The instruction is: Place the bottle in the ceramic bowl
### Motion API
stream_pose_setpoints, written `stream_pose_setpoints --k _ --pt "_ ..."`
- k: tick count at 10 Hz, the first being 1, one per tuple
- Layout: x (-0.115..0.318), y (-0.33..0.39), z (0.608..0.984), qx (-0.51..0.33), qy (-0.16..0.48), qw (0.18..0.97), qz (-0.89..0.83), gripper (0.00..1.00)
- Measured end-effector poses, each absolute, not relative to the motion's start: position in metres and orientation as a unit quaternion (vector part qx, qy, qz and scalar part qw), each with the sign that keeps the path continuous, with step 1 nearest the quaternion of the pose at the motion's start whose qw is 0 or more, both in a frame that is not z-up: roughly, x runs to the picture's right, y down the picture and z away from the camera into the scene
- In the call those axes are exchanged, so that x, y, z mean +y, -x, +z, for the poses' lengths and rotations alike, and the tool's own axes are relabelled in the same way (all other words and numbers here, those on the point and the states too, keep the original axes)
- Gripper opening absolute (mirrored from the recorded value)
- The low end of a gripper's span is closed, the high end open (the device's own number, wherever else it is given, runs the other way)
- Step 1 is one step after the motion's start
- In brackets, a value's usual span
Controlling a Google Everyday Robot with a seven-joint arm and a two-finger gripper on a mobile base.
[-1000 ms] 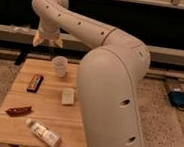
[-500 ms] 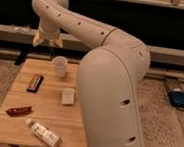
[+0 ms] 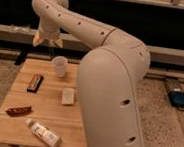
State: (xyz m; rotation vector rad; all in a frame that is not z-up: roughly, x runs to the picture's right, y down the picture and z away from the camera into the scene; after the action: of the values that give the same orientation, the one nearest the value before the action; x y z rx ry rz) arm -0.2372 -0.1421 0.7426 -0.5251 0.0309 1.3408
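Note:
The bottle [image 3: 44,133] is small and clear-whitish with a pale label. It lies on its side near the front edge of the wooden table [image 3: 41,104]. The ceramic bowl is not in view; the large white arm [image 3: 108,90] covers the table's right side. My gripper [image 3: 48,42] hangs above the table's far edge, up and left of a translucent plastic cup [image 3: 60,65] and far from the bottle. Its yellowish fingers [image 3: 37,40] stand apart with nothing between them.
A pale rectangular block [image 3: 68,96] lies mid-table. A dark flat bar [image 3: 35,82] lies at the left and a reddish-brown packet [image 3: 19,111] at the front left. A blue device [image 3: 178,97] sits on the floor at the right. A dark wall with a ledge runs behind.

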Motion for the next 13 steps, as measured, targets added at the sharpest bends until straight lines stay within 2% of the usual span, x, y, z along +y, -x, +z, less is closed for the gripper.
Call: stream_pose_setpoints --k 3,6,9,13 --pt "-0.141 0.234 0.741 0.015 0.240 0.753 0.613 0.80" --pt "-0.128 0.205 0.724 0.027 0.229 0.763 0.604 0.80" --pt "-0.085 0.167 0.695 0.067 0.216 0.770 0.597 0.80" --pt "-0.004 0.180 0.656 0.097 0.247 0.781 0.565 0.80"
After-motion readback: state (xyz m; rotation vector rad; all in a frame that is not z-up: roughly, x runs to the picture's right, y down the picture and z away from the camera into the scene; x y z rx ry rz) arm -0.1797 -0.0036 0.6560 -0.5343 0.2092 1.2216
